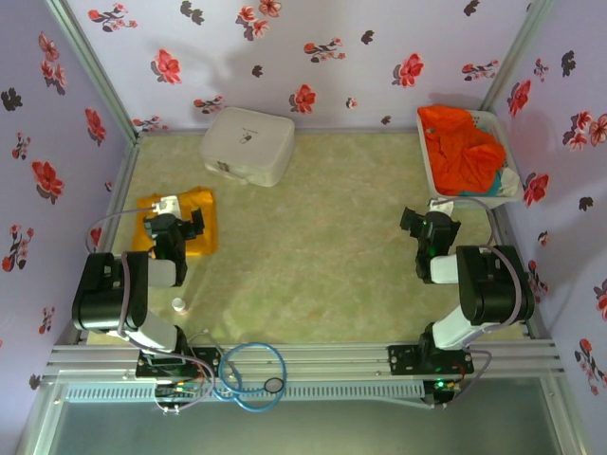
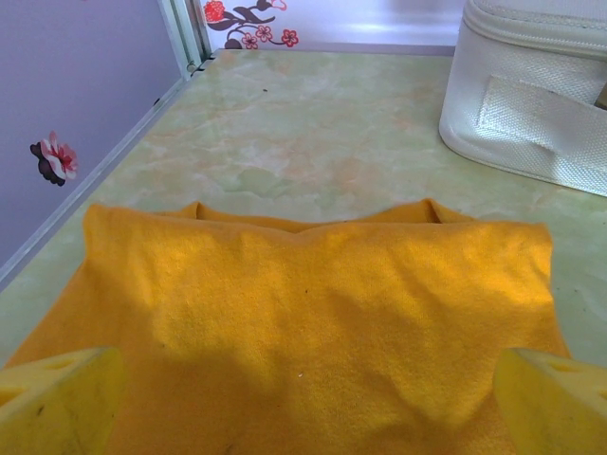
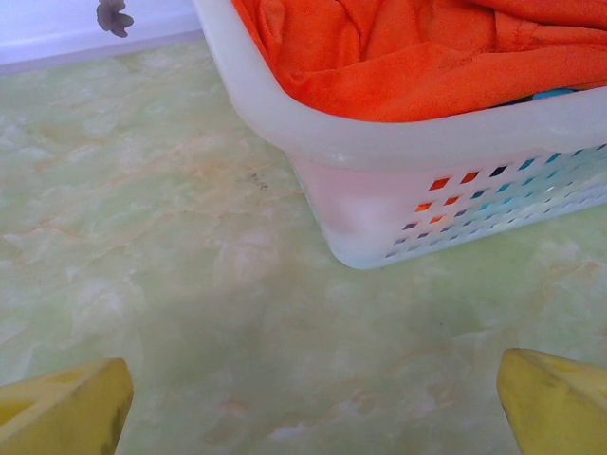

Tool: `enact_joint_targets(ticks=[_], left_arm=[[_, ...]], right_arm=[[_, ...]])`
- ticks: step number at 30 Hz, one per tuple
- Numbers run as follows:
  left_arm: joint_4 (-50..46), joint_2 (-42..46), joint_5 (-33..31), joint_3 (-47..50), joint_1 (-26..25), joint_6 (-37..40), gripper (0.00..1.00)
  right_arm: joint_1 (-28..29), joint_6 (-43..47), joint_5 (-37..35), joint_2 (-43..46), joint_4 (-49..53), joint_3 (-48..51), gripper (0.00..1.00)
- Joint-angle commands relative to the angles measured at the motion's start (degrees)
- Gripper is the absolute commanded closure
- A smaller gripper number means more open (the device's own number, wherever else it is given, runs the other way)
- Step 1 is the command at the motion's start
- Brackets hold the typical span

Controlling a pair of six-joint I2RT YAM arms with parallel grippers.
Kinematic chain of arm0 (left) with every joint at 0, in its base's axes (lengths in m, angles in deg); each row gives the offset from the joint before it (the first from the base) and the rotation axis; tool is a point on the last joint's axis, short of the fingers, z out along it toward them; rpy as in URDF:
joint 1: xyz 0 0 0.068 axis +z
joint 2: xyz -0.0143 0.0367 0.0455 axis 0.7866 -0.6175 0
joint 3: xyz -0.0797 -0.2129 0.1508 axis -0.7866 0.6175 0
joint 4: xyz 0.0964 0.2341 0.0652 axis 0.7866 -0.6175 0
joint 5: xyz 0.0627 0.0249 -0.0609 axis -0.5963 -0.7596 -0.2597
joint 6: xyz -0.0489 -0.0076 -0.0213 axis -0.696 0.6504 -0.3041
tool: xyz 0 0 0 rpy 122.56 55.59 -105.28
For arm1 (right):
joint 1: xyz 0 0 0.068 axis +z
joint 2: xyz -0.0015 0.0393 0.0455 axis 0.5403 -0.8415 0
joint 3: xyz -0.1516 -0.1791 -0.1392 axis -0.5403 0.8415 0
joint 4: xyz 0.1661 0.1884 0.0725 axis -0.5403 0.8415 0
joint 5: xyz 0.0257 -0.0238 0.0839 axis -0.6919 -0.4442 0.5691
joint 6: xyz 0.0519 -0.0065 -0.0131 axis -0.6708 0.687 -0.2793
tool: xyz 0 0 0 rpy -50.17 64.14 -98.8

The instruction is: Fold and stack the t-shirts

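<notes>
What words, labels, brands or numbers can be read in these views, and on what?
No text can be read.
White case: one small dark mark on the lid, too small to read.
Yellow shirt, orange shirt, basket: no print seen.

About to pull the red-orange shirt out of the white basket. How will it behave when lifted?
Probably floppy: the red-orange shirt lies crumpled in soft folds, so it should drape and unfurl. It may drag up the blue item beneath it. The white basket looks light and could shift if cloth snags.

t-shirt (image 1: 208, 224) left, basket (image 3: 379, 142) far right
</notes>
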Motion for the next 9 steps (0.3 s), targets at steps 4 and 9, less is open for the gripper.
enact_joint_targets(ticks=[4,9], left_arm=[[1.0,-0.4,-1.5,-0.8,-0.4,-0.5,0.0],[1.0,-0.5,-1.5,-0.9,-0.5,-0.5,0.0]], right_arm=[[0.3,1.1,0.4,0.1,-0.9,-1.6,0.01],[0.3,1.1,0.5,0.3,-1.4,-1.1,0.01]])
